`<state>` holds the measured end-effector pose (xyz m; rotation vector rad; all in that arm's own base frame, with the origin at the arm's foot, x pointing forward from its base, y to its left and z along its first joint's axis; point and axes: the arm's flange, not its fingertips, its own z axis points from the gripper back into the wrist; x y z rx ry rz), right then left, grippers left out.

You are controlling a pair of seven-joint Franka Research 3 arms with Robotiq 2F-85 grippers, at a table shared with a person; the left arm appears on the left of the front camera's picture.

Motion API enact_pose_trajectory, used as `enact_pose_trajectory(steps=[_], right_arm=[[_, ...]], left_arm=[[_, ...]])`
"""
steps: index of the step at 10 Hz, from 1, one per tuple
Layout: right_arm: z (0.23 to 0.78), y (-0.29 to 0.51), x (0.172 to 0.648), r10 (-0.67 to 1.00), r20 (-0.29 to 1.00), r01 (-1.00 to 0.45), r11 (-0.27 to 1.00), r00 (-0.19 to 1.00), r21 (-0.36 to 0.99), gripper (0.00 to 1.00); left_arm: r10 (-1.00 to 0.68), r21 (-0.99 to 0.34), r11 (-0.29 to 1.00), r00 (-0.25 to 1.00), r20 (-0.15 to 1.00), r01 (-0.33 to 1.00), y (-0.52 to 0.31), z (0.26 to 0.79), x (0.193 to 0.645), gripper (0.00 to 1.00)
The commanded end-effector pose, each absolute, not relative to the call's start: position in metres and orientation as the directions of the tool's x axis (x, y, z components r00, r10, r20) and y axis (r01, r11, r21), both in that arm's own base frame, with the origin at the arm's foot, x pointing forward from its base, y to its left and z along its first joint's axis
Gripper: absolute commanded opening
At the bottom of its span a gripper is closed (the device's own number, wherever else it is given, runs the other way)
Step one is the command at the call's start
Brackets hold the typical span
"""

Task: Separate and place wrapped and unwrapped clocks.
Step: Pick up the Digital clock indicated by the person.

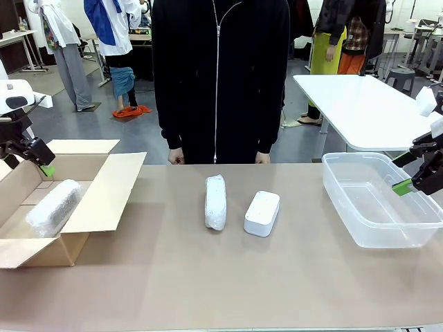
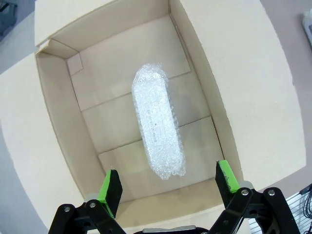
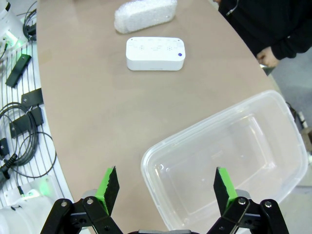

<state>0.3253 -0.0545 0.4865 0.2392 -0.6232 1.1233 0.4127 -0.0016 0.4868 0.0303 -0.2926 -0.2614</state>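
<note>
The work table (image 1: 208, 277) has a matte tan top. Behind it lies a grey floor (image 1: 90, 131). A white table (image 1: 360, 104) stands at the right rear, with a grey stool (image 1: 403, 73) beyond it. An orange cloth (image 1: 129, 111) lies on the floor at the left rear. Lighting is even. Black cables (image 3: 19, 127) lie on a white ledge (image 3: 46, 161) beside the work table.

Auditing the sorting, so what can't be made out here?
- Whitish bubble-wrapped bundle in the brown cardboard box, left wrist view: wrap hides its contents.
- Second bubble-wrapped bundle on the table, right wrist view: top edge clips it.
- Bare white rounded plastic block, right wrist view: markings too small to read.
</note>
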Motion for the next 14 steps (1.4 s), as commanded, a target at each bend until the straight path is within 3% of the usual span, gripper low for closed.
enact_pose_trajectory(steps=[1,8,12,14], right_arm=[[0.484,-0.054,0.327,0.753,0.601,-0.903,0.414,0.266,-0.119,1.0],[0.484,-0.054,0.327,0.753,0.601,-0.903,0.414,0.266,-0.119,1.0],[0.484,-0.054,0.327,0.753,0.601,-0.903,0.414,0.266,-0.119,1.0],[0.484,-0.054,0.327,0.753,0.601,-0.903,0.414,0.266,-0.119,1.0]], left_arm=[[-0.258,0.067,0.966,0.925,0.278,0.25,-0.001,0.487,0.414,1.0],[-0.259,0.067,0.966,0.924,0.281,0.25,-0.002,0.487,0.413,1.0],[-0.64,0.06,0.749,0.696,0.325,0.66,0.019,0.517,0.381,1.0],[-0.715,0.079,0.677,0.628,0.306,0.732,0.036,0.52,0.375,1.0]])
